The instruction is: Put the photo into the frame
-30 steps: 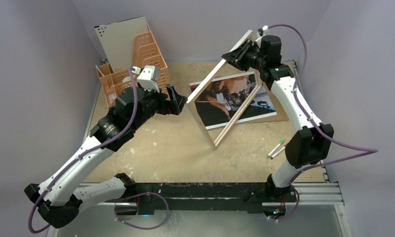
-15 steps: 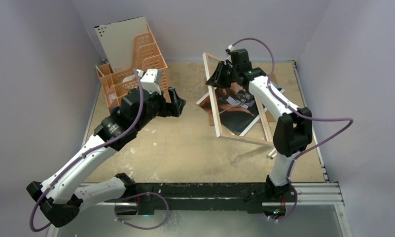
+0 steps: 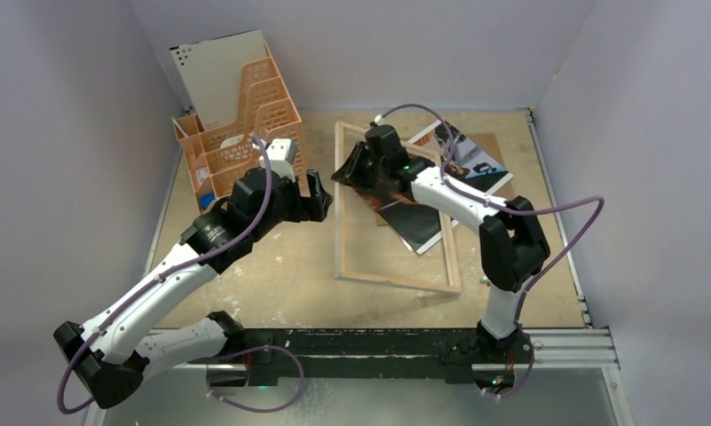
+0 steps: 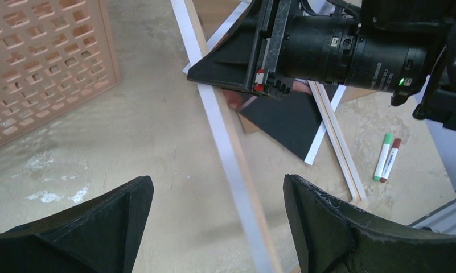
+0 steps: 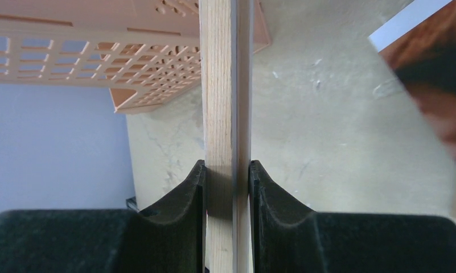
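The frame (image 3: 340, 232), thin with a white face and a light wood back, hangs at a low slant over the table's middle. My right gripper (image 3: 351, 169) is shut on its left rail; in the right wrist view both fingers (image 5: 194, 190) press the wood rail (image 5: 217, 114). The photo (image 3: 465, 158), dark with a white border, lies on the table partly under the frame and on a brown backing sheet (image 3: 493, 142). My left gripper (image 3: 320, 191) stands open just left of that rail, empty, with the rail (image 4: 225, 148) passing below its fingers (image 4: 328, 222).
An orange mesh basket (image 3: 245, 115) holding a white board stands at the back left, close to the left arm. Two markers (image 4: 387, 156) lie on the table near the frame's right rail. Purple walls close in the left, back and right sides.
The right arm has swung the frame from upright at the back right down and to the left, nearly flat over the photo. The left gripper has stayed open and shifted slightly.
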Motion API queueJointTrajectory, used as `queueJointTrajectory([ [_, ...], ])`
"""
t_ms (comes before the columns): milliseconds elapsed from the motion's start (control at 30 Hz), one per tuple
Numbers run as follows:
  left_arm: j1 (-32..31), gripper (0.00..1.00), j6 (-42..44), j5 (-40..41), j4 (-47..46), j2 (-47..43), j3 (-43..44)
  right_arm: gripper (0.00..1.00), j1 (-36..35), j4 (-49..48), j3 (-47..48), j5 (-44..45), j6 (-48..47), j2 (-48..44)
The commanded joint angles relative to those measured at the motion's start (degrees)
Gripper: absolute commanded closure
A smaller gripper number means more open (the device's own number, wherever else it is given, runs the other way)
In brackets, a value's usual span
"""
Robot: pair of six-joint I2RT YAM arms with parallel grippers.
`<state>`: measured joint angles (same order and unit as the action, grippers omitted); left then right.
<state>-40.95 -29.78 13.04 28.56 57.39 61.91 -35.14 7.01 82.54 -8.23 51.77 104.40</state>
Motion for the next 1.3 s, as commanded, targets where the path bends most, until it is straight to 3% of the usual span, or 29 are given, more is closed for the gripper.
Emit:
queueJointTrajectory([
  [0, 0.17, 0.11, -2.22, 2.9, 1.01, -1.65, -1.53, 1.0, -3.31, -8.54, -2.77, 3.18, 16.86, 3.42],
  [367, 0.17, 0.11, -2.13, 4.77, 3.34, -2.85, -2.14, 0.99, -7.26, -9.99, 3.64, 3.52, 15.75, 16.52],
  [533, 0.17, 0.11, -1.7, 5.66, 3.35, -2.64, -2.14, 0.72, -7.46, -11.27, 4.63, -0.45, 11.64, 17.88],
  [700, 0.17, 0.11, -2.11, 6.52, 3.25, -2.55, -2.12, 0.43, -7.18, -11.56, 2.42, 0.34, 7.75, 12.24],
  [800, 0.16, 0.11, -2.54, 6.15, 2.67, -2.27, -2.51, 0.31, -6.69, -10.32, 2.46, 2.92, 3.73, 9.01],
  [967, 0.11, 0.11, -3.04, 5.71, 1.93, -1.48, -3.54, 0.28, -4.97, -1.55, 0.55, 12.02, -2.55, 1.4],
  [1133, 0.12, 0.12, -3.65, 3.89, -1.48, 0.4, -7.37, 0.26, -0.32, 5.53, -10.56, 30.87, -5.73, -10.36],
  [1267, 0.15, 0.13, -4.25, 3.63, -3.76, 3.72, -9.31, 0.23, 6.29, 8.48, -21.81, 35.19, -5.33, -19.05],
])
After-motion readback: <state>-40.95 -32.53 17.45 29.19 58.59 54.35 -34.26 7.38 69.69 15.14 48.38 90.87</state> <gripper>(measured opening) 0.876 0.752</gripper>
